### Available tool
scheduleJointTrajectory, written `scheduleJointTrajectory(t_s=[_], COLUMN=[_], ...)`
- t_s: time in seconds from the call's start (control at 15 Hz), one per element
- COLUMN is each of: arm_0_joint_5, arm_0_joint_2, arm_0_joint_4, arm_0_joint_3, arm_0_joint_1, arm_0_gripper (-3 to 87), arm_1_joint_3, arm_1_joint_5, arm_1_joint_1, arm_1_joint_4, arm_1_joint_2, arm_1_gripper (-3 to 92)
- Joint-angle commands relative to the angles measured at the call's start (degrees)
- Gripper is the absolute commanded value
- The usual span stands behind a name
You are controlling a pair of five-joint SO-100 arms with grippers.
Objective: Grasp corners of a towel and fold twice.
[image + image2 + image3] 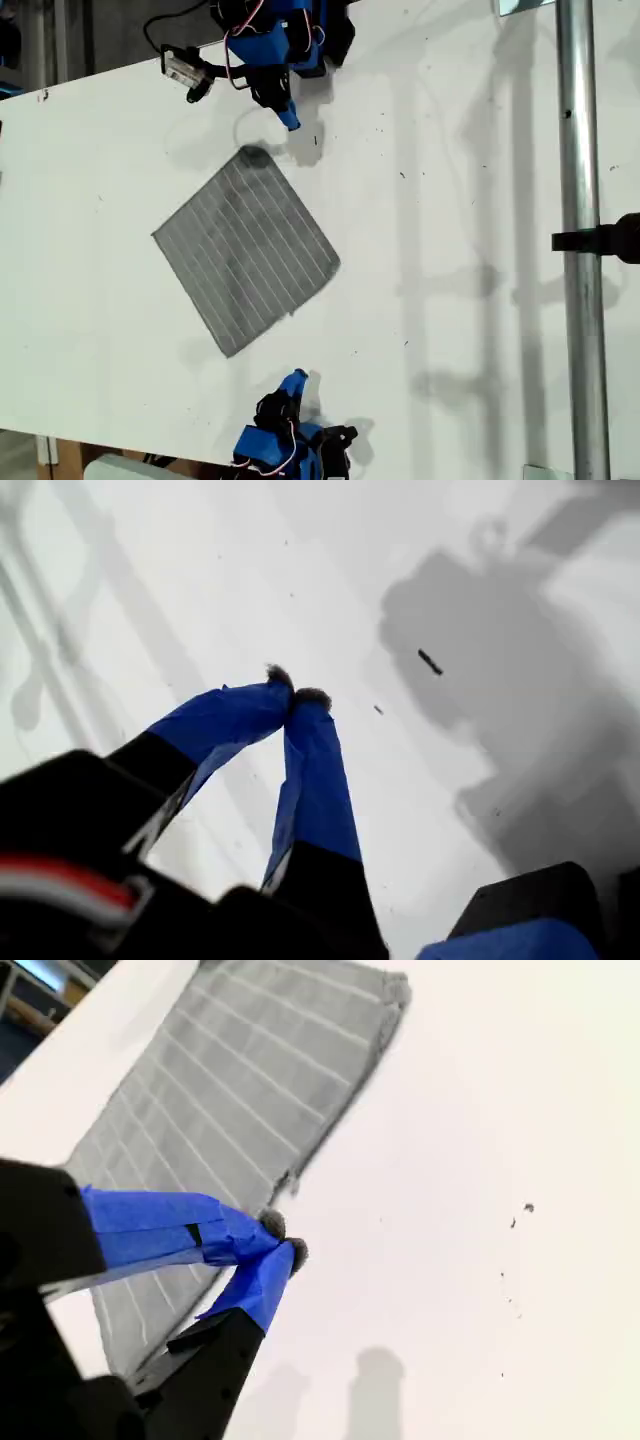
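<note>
The grey striped towel (pixel 245 250) lies flat on the white table (pixel 450 200), turned like a diamond. Its corners point to the exterior view's top (pixel 250 155), right (pixel 338 265), bottom (pixel 230 352) and left (pixel 153 235). My first gripper (pixel 290 120) (pixel 295 695) is shut on nothing, just beyond the top corner, over bare table. My second gripper (pixel 296 380) (pixel 280 1240) is shut and empty, beside the towel (pixel 230 1090) near its lower right edge. Neither gripper touches the cloth.
A metal pole (pixel 580 240) with a black clamp (pixel 610 238) runs down the exterior view's right. A small module on a cable (pixel 185 70) sits by the first arm's base. The table edge (pixel 60 440) cuts across the exterior view's lower left.
</note>
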Motion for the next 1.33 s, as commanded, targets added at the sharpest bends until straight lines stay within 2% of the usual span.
scheduleJointTrajectory(t_s=[0.0, 0.2, 0.4, 0.53, 0.8, 1.0, 1.27], arm_0_joint_5=[0.0, 2.0, 5.4, 7.6, 8.7, 8.2, 7.9], arm_0_joint_2=[-15.6, -29.6, -44.4, -51.9, -57.0, -57.2, -58.1], arm_0_joint_4=[-5.3, -8.3, -6.1, -6.2, -4.4, -4.0, -4.0], arm_0_joint_3=[-12.4, -22.4, -35.7, -43.0, -47.8, -47.6, -47.7], arm_0_joint_1=[3.1, 5.8, 7.8, 9.0, 9.4, 9.8, 10.2], arm_0_gripper=[-2.9, -2.9, -2.9, -2.8, -0.4, 1.5, 3.5], arm_1_joint_3=[-11.5, -18.2, -19.9, -22.2, -34.1, -37.1, -44.0], arm_1_joint_5=[-7.6, -21.6, -30.9, -35.3, -39.4, -43.0, -49.6], arm_1_joint_1=[4.6, 15.3, 28.4, 33.8, 34.2, 34.8, 37.9], arm_1_joint_4=[2.5, 2.5, 0.0, -2.1, -3.1, -3.7, -1.2], arm_1_joint_2=[-10.1, -19.2, -22.3, -29.2, -45.4, -52.6, -59.1], arm_1_gripper=[-0.3, -0.3, 2.0, 12.7, 25.8, 31.6, 32.4])
